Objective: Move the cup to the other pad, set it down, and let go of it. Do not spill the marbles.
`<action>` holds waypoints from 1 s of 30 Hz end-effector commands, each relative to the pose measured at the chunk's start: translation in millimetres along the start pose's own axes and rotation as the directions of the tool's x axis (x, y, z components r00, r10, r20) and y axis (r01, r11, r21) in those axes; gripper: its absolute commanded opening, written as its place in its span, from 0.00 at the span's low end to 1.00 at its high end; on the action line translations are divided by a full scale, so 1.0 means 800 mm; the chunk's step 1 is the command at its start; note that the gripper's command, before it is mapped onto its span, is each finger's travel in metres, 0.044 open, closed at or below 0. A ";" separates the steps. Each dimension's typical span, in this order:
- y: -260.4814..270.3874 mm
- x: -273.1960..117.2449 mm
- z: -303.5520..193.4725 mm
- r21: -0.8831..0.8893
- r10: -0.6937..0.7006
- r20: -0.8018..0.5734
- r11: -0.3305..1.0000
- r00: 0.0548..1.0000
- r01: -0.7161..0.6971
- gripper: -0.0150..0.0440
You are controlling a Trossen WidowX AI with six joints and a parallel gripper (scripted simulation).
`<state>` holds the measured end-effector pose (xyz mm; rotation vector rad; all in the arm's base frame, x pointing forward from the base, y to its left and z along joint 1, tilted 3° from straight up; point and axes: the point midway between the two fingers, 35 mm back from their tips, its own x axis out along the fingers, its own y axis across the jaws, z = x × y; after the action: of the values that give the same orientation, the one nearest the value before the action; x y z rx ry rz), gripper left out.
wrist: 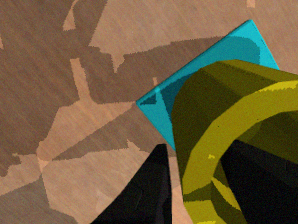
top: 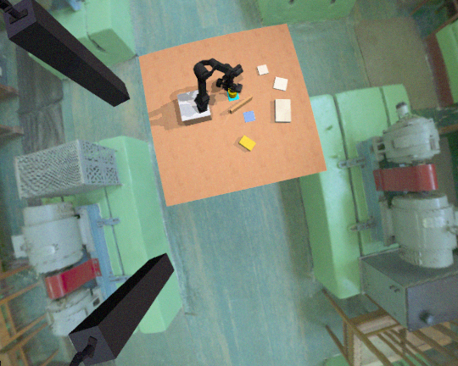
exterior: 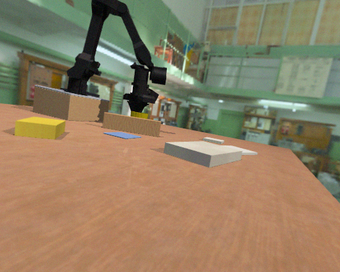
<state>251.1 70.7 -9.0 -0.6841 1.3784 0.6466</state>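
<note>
The yellow cup (top: 232, 94) (exterior: 140, 115) (wrist: 200, 100) stands upright on the cyan pad (top: 234, 99) (wrist: 250, 30); its base is hidden behind the wooden bar in the exterior view. My gripper (top: 235, 88) (exterior: 139, 111) (wrist: 192, 148) is low at the cup's rim and slightly open. In the wrist view one finger is outside the wall, with a narrow gap to it, and a dark shape, seemingly the other finger, is inside the cup. No marbles can be seen. The blue pad (top: 249, 116) (exterior: 122, 135) lies bare on the other side of the wooden bar.
The wooden bar (top: 241, 104) (exterior: 131, 124) stands between the two pads. A yellow block (top: 247, 143) (exterior: 39, 127) lies to the left of the blue pad in the exterior view. A cream box (top: 282, 110) (exterior: 203, 151) and two white tiles (top: 262, 69) (top: 281, 84) lie towards the table's right side.
</note>
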 end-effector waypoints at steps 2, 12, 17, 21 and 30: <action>0.000 0.000 0.000 0.000 -0.001 0.001 1.000 1.000 0.001 0.50; -0.001 -0.014 0.001 0.000 -0.001 -0.002 1.000 1.000 0.001 0.50; -0.001 -0.024 0.002 0.001 -0.001 -0.004 1.000 1.000 0.001 0.50; -0.001 -0.031 0.002 0.001 -0.001 -0.005 1.000 1.000 0.001 0.50; 0.001 -0.048 0.001 0.002 0.000 -0.008 1.000 1.000 0.000 0.50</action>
<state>246.9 71.2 23.0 -0.6842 1.3969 0.6514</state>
